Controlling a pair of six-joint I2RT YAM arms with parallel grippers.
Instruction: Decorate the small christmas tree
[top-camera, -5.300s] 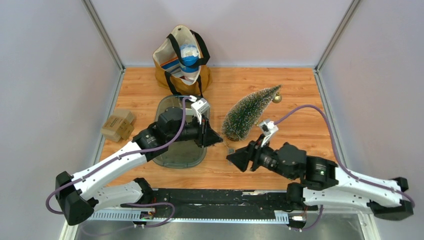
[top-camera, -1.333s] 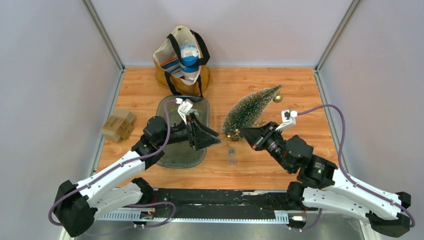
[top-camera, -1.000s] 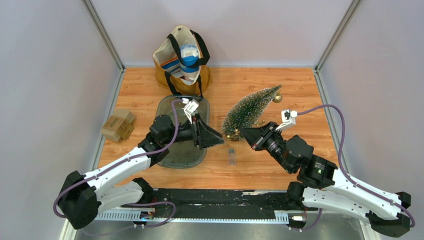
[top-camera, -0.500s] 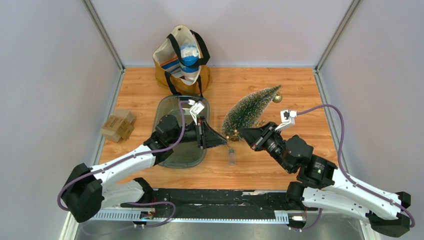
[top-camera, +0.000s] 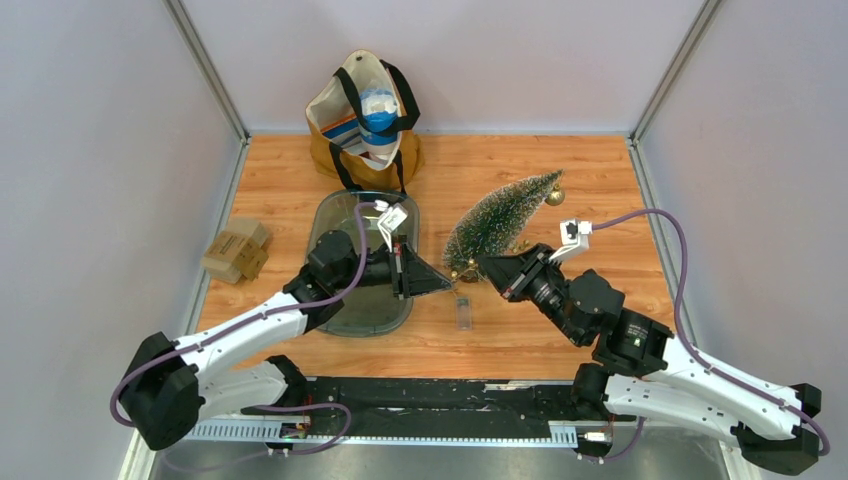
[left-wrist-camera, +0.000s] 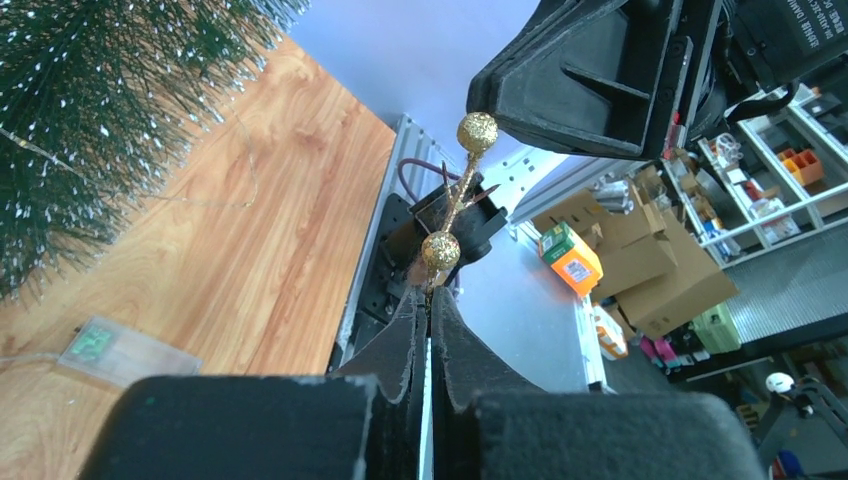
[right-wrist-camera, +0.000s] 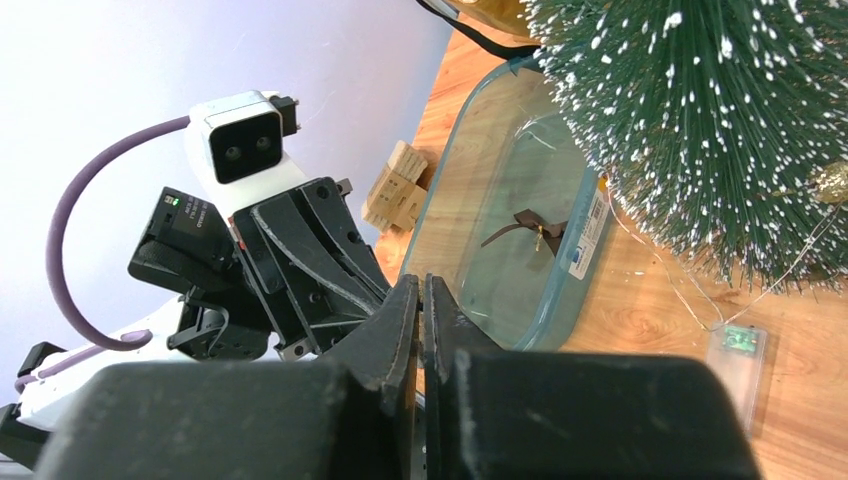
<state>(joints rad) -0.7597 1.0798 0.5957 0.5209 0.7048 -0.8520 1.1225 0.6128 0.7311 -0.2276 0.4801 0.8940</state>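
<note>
The left gripper (top-camera: 441, 281) is pinching the thin stem of a gold glitter ball sprig (left-wrist-camera: 441, 250). Its fingers (left-wrist-camera: 405, 320) are pressed tight on the stem, and the sprig's two balls stick out beyond the tips. The right gripper (top-camera: 483, 266) faces it from just beside. Its fingers (right-wrist-camera: 398, 305) are pressed together, and nothing shows between them. Both tips sit by the wide bottom of the small Christmas tree (top-camera: 498, 224), which rests on the wooden table (top-camera: 600, 170) with its tip pointing far right. A gold bauble (top-camera: 553, 197) already hangs near that tip. A clear battery box (top-camera: 462, 312) on a fine wire lies near the tree's bottom. A clear plastic tub (top-camera: 345, 312) sits under the left arm. A tote bag (top-camera: 365, 110) stands at the far edge, and cardboard blocks (top-camera: 237, 250) lie at the left.
</note>
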